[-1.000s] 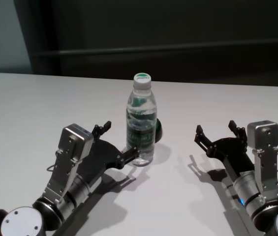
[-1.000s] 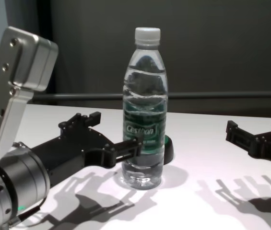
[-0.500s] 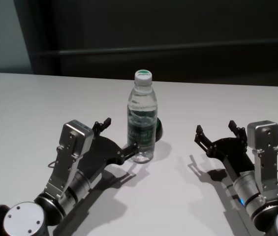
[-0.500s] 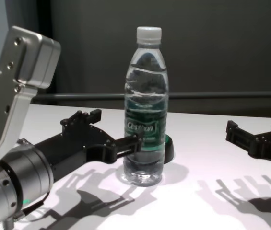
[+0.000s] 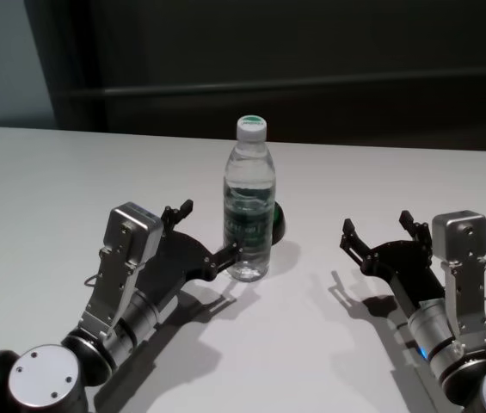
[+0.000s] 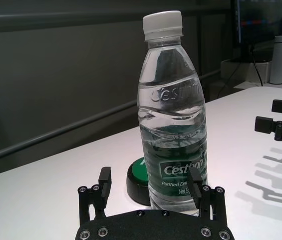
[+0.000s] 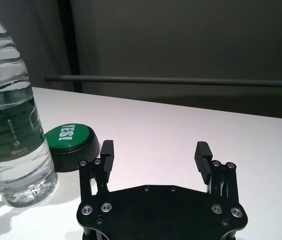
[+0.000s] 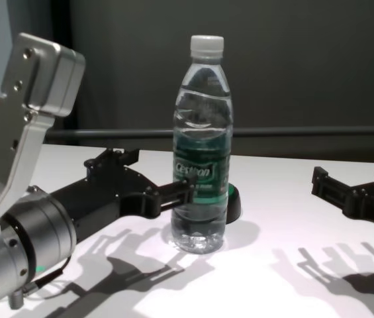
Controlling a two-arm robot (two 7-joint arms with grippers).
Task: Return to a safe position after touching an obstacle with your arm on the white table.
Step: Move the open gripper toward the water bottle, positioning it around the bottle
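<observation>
The obstacle, a clear water bottle (image 5: 249,206) with a white cap and green Cestbon label, stands upright on the white table (image 5: 53,172). It also shows in the chest view (image 8: 202,152), the left wrist view (image 6: 173,115) and the right wrist view (image 7: 11,125). My left gripper (image 5: 210,230) is open, low over the table, and one fingertip (image 8: 185,192) touches the bottle's lower side. My right gripper (image 5: 377,222) is open and empty, well to the right of the bottle.
A small black-and-green dome button (image 5: 277,225) sits right behind the bottle, also in the right wrist view (image 7: 71,137). A dark wall and rail run behind the table's far edge. Bare tabletop lies between the two arms.
My left gripper has moved forward, and the bottle has slid a little away from me with it and now stands straighter. The right arm has not moved.
</observation>
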